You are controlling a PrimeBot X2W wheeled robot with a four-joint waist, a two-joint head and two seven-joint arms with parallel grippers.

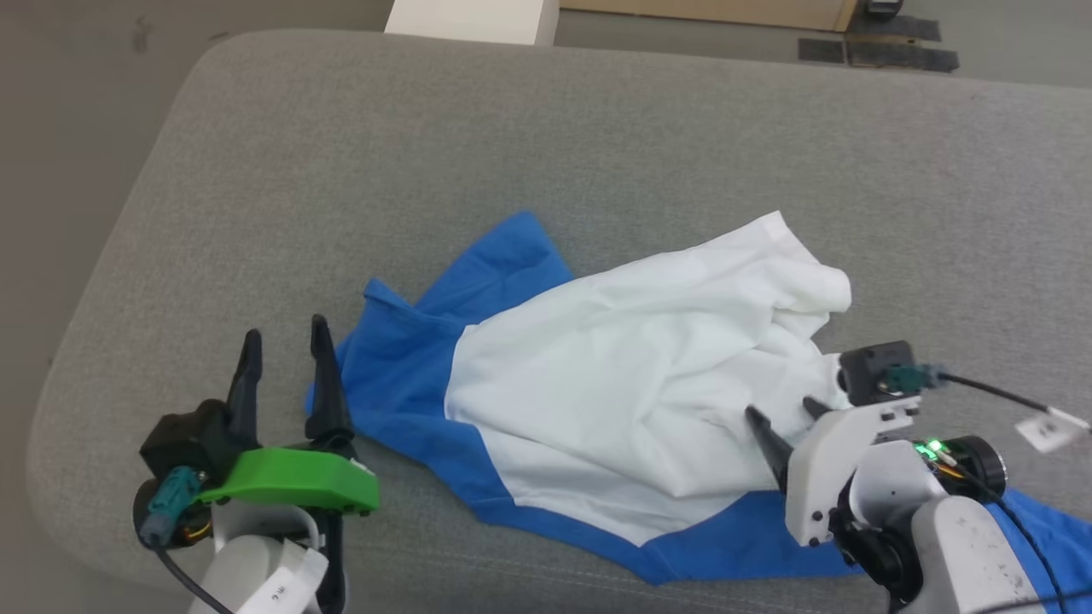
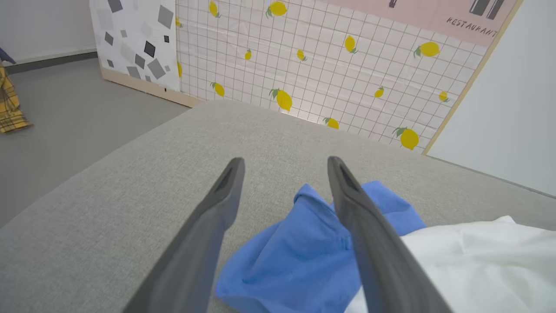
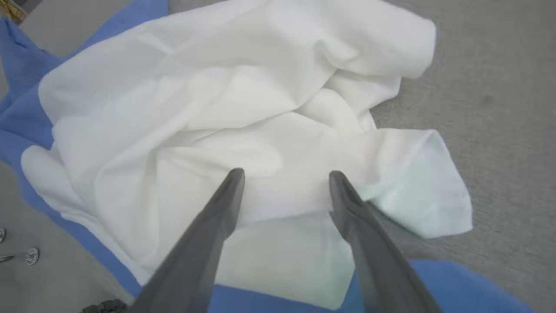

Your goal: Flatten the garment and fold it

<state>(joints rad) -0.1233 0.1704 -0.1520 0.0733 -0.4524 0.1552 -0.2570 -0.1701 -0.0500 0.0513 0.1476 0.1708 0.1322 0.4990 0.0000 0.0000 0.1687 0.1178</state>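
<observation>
The garment (image 1: pixel 614 375) lies crumpled on the grey cushion, its white body bunched in the middle with blue sleeves spreading left and along the near edge. My left gripper (image 1: pixel 283 339) stands open at the left blue sleeve (image 2: pixel 299 248), its right finger (image 2: pixel 360 217) over the cloth. My right gripper (image 1: pixel 781 411) is open above the white body's right side, and in the right wrist view the right gripper (image 3: pixel 286 176) has rumpled white folds (image 3: pixel 243 113) just beyond its tips, holding nothing.
The grey cushioned surface (image 1: pixel 426 153) extends far and left, with rounded edges dropping to the floor. A lemon-patterned panel (image 2: pixel 330 61) stands beyond the far edge. A white box (image 1: pixel 473 19) sits behind the cushion. A cable with a white tag (image 1: pixel 1045 426) trails from my right wrist.
</observation>
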